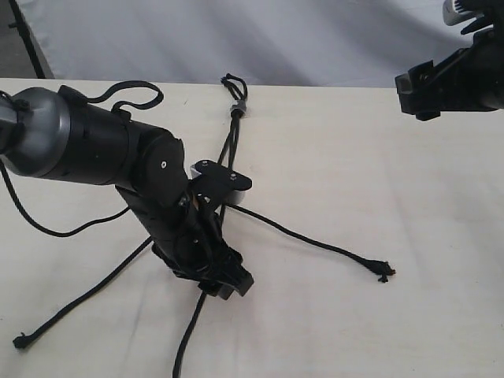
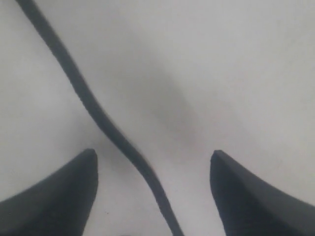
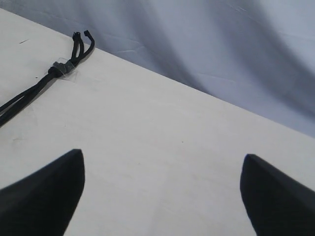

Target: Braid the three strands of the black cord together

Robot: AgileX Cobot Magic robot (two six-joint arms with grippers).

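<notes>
The black cord's loop and grey band [image 1: 237, 106] lie at the table's far edge, also seen in the right wrist view [image 3: 63, 69]. Three strands fan toward the front: one to the left [image 1: 87, 293], one down the middle [image 1: 189, 327], one to the right with a knotted end [image 1: 383, 270]. My left gripper [image 1: 224, 285] is down at the table, open, straddling the middle strand [image 2: 106, 125], which runs untouched between the fingers. My right gripper [image 3: 160, 162] is open and empty, raised at the far right [image 1: 417, 90].
The cream table [image 1: 354, 181] meets a grey-white backdrop cloth [image 1: 276, 39] at the far edge. A thicker smooth arm cable [image 1: 47, 224] loops on the table beside the left arm.
</notes>
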